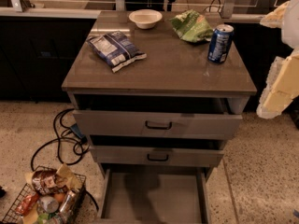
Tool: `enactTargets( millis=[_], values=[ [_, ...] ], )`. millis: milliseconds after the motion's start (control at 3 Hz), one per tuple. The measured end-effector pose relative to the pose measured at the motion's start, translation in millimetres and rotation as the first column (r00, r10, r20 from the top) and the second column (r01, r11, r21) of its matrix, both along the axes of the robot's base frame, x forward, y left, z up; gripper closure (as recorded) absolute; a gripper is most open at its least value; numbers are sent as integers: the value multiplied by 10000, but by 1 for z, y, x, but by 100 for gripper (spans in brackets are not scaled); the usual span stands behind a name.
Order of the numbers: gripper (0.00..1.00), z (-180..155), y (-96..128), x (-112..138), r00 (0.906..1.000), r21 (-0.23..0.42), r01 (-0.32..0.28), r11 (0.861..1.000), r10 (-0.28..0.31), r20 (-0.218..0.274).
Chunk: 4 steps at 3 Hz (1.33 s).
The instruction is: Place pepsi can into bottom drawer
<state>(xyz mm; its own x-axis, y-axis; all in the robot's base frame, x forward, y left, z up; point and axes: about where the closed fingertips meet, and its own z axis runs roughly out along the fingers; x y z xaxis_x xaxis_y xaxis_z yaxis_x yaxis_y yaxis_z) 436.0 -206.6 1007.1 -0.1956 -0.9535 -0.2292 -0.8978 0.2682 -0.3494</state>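
The pepsi can (220, 43), blue with a silver top, stands upright on the right side of the grey cabinet top (159, 69). The bottom drawer (154, 195) is pulled open, and the part of its flat grey floor in view is bare. My gripper (268, 64) is at the right edge of the view, to the right of the can and apart from it. Its cream-coloured fingers (280, 87) stand open with nothing between them.
A blue-white snack bag (115, 48), a white bowl (145, 18) and a green bag (191, 26) lie on the cabinet top. The two upper drawers (158, 124) are slightly open. A wire basket of items (46, 197) and black cables (65, 139) are on the floor at the left.
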Motion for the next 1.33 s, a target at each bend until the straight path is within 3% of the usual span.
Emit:
enactTargets(
  millis=[333,667,1000,1333],
  values=[
    [0,0,0,0,10000,0,0,10000,0,2],
    [0,3,-7,16,9988,387,142,9992,-159,453],
    [0,11,-33,59,9818,1633,444,9856,-733,1751],
    [0,16,-57,99,9509,2938,417,9550,-1282,2818]
  ],
)
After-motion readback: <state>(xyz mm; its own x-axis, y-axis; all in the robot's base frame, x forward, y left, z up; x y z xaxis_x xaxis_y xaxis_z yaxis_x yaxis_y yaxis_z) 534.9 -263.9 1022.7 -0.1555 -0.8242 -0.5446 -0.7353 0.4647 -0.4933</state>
